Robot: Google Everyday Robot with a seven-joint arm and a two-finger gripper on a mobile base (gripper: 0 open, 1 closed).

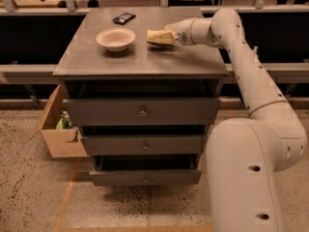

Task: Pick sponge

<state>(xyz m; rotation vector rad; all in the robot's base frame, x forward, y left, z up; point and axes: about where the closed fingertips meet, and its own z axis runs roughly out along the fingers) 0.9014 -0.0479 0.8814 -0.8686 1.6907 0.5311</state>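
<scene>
The sponge [157, 36] is a pale yellow block on the right part of the grey cabinet top [140, 62], just right of the white bowl [116, 38]. My gripper [166, 36] reaches in from the right at the end of the white arm and is shut on the sponge. The sponge sits tilted, a little above the top, with a shadow under it. The cream fingers blend with the sponge, so their edges are hard to separate.
A dark flat phone-like object [124, 18] lies at the back of the top. The cabinet has three drawers [142, 112], the lowest pulled out slightly. A cardboard box [60, 132] stands on the floor at the left. A rail runs behind.
</scene>
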